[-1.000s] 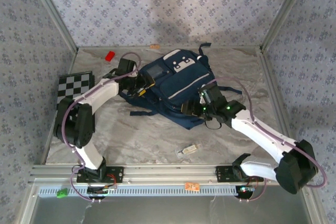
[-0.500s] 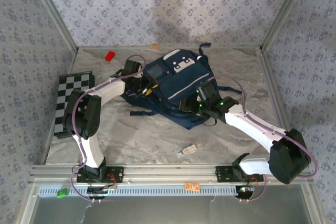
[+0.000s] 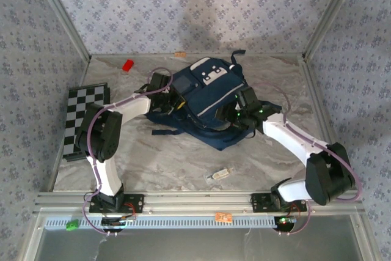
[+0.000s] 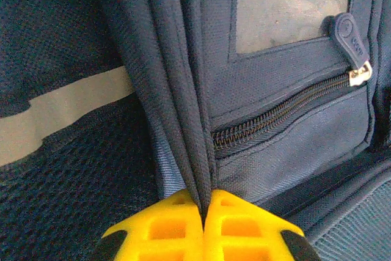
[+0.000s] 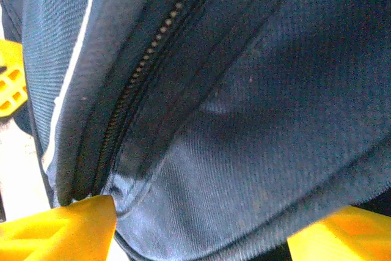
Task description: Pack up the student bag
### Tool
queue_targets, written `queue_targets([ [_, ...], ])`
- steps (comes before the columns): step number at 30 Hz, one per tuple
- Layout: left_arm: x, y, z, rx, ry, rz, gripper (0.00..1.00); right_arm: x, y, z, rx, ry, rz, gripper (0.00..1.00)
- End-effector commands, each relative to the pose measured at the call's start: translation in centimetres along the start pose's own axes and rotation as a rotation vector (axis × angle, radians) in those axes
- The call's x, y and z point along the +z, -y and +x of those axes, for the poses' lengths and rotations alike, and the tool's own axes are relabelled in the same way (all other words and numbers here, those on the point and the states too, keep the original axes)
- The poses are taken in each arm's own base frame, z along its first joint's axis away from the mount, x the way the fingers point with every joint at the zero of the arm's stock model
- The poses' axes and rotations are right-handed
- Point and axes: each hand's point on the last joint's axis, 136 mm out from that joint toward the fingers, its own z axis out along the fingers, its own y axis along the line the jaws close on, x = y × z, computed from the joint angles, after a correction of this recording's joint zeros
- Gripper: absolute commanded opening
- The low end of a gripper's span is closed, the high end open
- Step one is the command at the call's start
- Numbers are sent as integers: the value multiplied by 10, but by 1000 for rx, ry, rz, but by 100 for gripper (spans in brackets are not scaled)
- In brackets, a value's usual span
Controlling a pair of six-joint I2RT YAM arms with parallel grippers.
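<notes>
Between the two arms' fingers, on the grey marbled table (image 3: 171, 163), lies the large navy blue fabric backpack with white patches (image 3: 204, 99). The left fingers (image 4: 171, 227) are pinched together on a thin upright fold of its cloth, just beside a zipped front pocket whose dark rubber zip pull (image 4: 357, 59) sits off to their right. The right fingers (image 5: 55, 230) stand wide, with the bag's bulging lower side and a closed zip line filling the gap between them; I can't tell whether they press on it.

What worries me is that pinch. It has little cloth in it, so a firm pull could let the fold slide out. With the zips looking closed, a tug may also just drag the whole bag across the table instead of opening it, unless the right fingers hold it down. A small pale oblong object (image 3: 219, 175) waits on the table, well short of both sets of fingers.
</notes>
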Motion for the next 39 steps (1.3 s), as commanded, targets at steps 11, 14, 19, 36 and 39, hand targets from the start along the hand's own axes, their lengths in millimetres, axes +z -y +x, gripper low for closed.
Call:
queue_targets([
  [11,-13,74,47,-41,3,192,0,-18,17,-87,-92,50,73,83],
  [14,-12,77,48,-39,13,197,0,-41,33,-67,-103,29,179,86],
  [19,-13,77,50,-44,11,200,0,-61,35,-15,-140,-4,257,85],
  [36,-36,96,63,-38,7,245,0,34,-73,8,-160,197,147,42],
  [39,-40,98,64,-38,4,255,0,41,-74,-3,-124,257,163,41],
])
